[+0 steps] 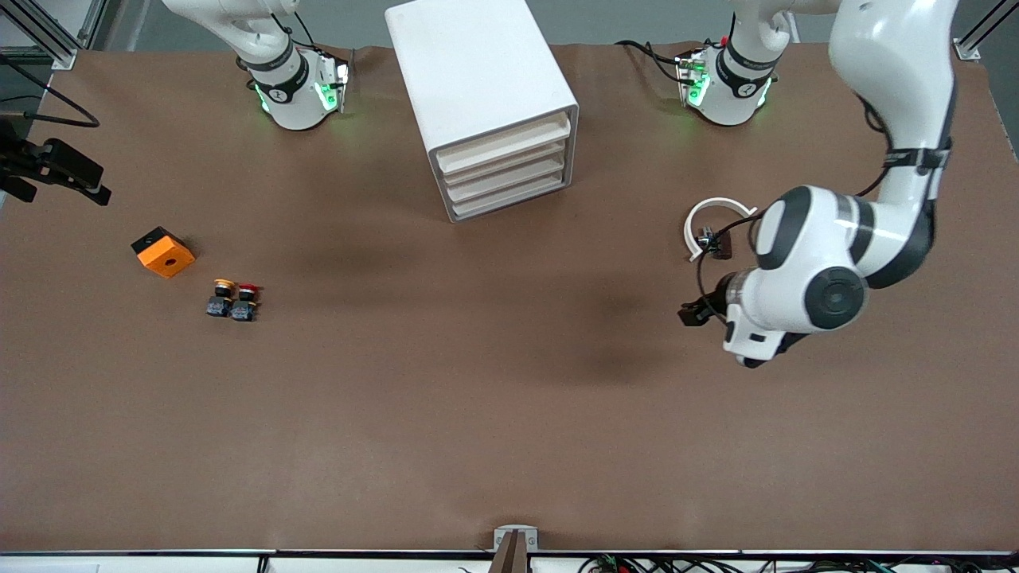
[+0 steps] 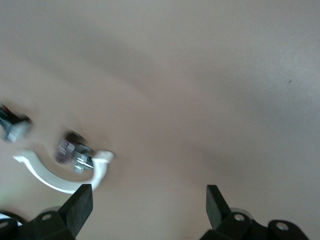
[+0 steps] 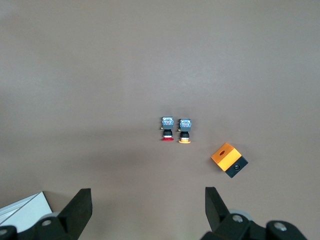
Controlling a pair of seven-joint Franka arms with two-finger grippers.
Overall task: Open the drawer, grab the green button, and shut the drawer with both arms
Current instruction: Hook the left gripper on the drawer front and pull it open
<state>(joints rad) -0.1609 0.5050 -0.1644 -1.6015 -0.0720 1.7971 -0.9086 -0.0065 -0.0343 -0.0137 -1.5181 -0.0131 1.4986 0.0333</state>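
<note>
The white cabinet [image 1: 486,95] stands between the two arm bases, and all of its stacked drawers [image 1: 509,191] are pushed in. The green button is hidden. My left gripper [image 1: 694,312] hangs over bare table toward the left arm's end, beside a white ring. In the left wrist view my left gripper [image 2: 148,192] is open with nothing between its fingers. My right gripper [image 3: 147,195] is open and empty too, high over the table; the front view shows it at its left edge.
A white open ring [image 1: 712,215] [image 2: 55,175] with a small dark part [image 1: 714,243] lies by the left gripper. A yellow-capped button [image 1: 221,296] [image 3: 184,131], a red-capped one [image 1: 245,301] [image 3: 167,130] and an orange box [image 1: 163,251] [image 3: 228,159] sit toward the right arm's end.
</note>
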